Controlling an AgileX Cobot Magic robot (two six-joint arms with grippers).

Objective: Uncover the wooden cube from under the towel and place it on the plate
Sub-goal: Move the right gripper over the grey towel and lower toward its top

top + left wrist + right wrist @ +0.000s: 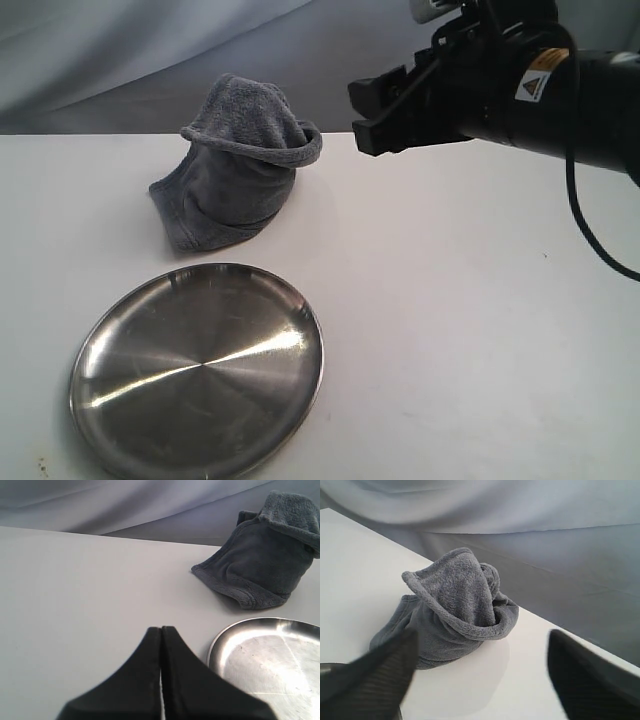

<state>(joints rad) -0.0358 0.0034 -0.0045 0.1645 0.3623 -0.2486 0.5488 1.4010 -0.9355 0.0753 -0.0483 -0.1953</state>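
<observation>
A dark grey-blue towel (240, 165) stands heaped in a rumpled mound at the back of the white table; it also shows as the towel (262, 555) and the towel (455, 607) in the wrist views. The wooden cube is hidden. In front of the mound lies the steel plate (198, 368), whose rim (220, 640) shows in the left wrist view. My right gripper (368, 108) hovers open, a little right of the towel's top, its fingers (570, 675) wide apart. My left gripper (161, 630) is shut and empty above bare table left of the plate; the exterior view does not show it.
The white table (480, 330) ends at its back edge just behind the towel, with a grey cloth backdrop (120, 60) beyond. The right arm's black body (560, 90) and its cable (590, 230) hang over the table's right side.
</observation>
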